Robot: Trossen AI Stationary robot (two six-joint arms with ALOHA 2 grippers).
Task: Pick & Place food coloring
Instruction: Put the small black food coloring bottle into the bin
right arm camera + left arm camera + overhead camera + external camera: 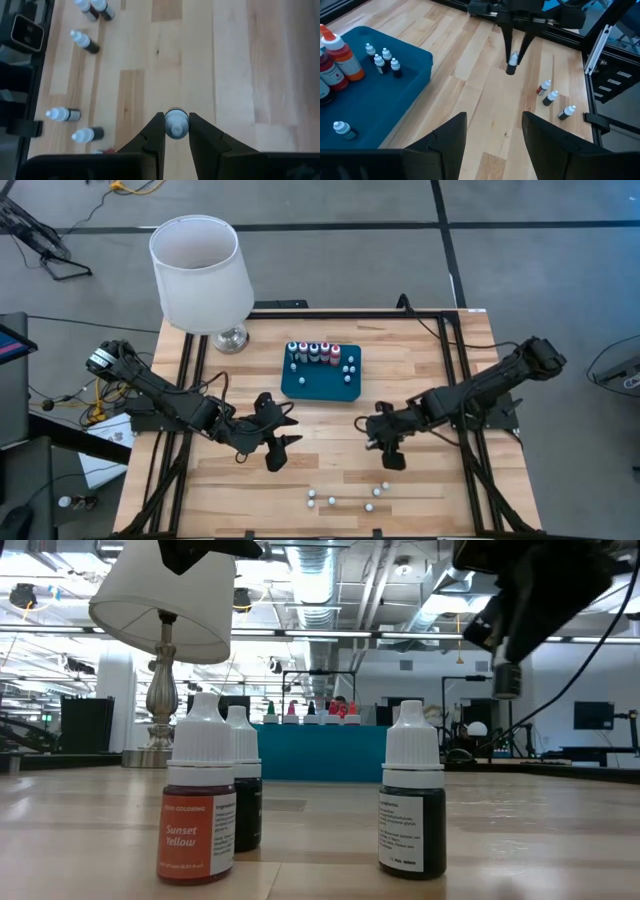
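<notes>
A small food coloring bottle [512, 64] with a white cap and dark body hangs above the bare wood, with my right gripper [393, 459] shut on it, right of the table's middle. The teal tray [322, 386] lies beyond it at mid-table. It carries a row of larger coloured bottles [313, 352] and a few tiny ones [350, 367], all standing on their bases. My left gripper [284, 450] hovers open left of centre with nothing between its fingers [451, 140]. Several tiny bottles [345, 499] rest on the table near its front edge. My right gripper pinches the small bottle at its white cap [176, 123] between its two fingertips. The fingers slant down from above, one on each side of the cap. The bottle hangs cap-up below them, its dark body [510, 70] clear of the table.
A lamp with a white shade [200, 268] stands at the far left corner. Black frame rails [455, 370] run along the table's sides. In the low view an orange "Sunset Yellow" bottle [197, 805] and two dark ones [413, 802] stand close to the camera.
</notes>
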